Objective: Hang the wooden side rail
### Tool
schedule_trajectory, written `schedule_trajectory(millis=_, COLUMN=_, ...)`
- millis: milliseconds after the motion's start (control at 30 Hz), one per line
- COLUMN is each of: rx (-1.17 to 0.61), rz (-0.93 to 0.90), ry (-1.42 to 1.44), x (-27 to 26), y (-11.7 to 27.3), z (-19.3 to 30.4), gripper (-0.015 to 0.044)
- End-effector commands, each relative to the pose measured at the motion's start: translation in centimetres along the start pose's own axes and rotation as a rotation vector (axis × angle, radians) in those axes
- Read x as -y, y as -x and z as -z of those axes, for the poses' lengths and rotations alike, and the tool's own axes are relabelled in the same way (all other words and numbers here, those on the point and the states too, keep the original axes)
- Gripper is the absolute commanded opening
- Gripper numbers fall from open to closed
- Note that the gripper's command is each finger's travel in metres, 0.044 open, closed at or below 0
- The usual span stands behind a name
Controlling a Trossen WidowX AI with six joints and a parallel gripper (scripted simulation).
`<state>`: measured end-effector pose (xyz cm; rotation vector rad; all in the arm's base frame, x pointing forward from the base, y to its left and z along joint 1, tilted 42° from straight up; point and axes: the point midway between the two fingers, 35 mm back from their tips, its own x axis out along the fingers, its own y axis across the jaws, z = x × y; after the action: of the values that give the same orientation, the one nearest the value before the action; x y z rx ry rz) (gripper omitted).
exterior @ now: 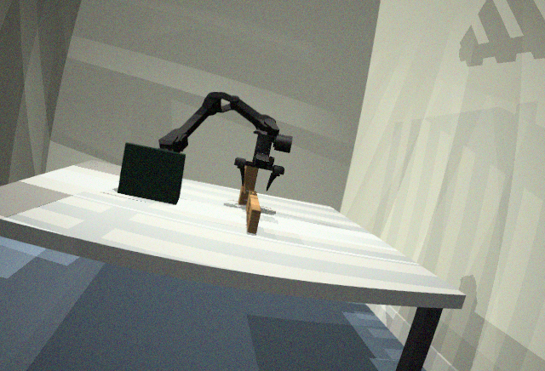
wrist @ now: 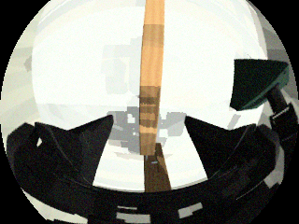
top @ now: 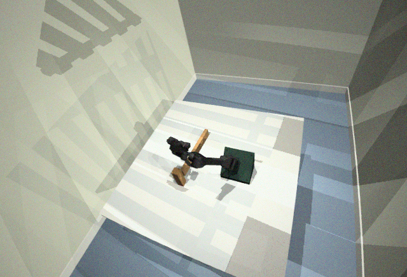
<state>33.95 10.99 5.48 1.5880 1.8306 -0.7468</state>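
Claw: spread almost to its full width, nothing held; in the wrist view the claw [top: 187, 153] [exterior: 255, 188] [wrist: 149, 119] has one finger to either side of the wood, with light surface [top: 210, 211] [exterior: 307, 235] [wrist: 79, 79] showing in both gaps.
Wooden rail: the side rail [top: 201, 139] [exterior: 253, 214] [wrist: 152, 61] runs from the upper middle of the wrist frame down to just beside the post; in the top view it slants through the centre, partly behind the arm.
Headboard post: the post [top: 179, 176] [exterior: 249, 177] [wrist: 158, 175] stands lower left of centre in the top view, and at bottom centre in the wrist view.
Hooks and pins: too small to read; I cannot tell whether they are engaged.
Green box: the dark box [top: 243, 165] [exterior: 152, 174] [wrist: 257, 84] is well apart, right of the rail from above.
Step in hand: most likely lining up for a grip near the rail's hook end.
Doing it well: keep the rail midway between the fingers, descend straight, and close squarely on its sides so it does not twist. Leave clearance from the post. Then raise only the hook end, bring both hooks over the pins together, and lower gently, far end resting.
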Motion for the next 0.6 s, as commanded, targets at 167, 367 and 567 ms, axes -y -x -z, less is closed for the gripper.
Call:
schedule_trajectory(millis=167, rx=-0.004, rz=0.002, ry=-0.007, x=-0.1, y=-1.4, z=-0.1, gripper=0.0440)
schedule_trajectory(millis=367, rx=-0.004, rz=0.001, ry=-0.007, x=-0.1, y=-2.4, z=-0.1, gripper=0.0440)
schedule_trajectory(millis=567, rx=-0.004, rz=0.001, ry=-0.007, x=-0.1, y=-3.4, z=-0.1, gripper=0.0440)
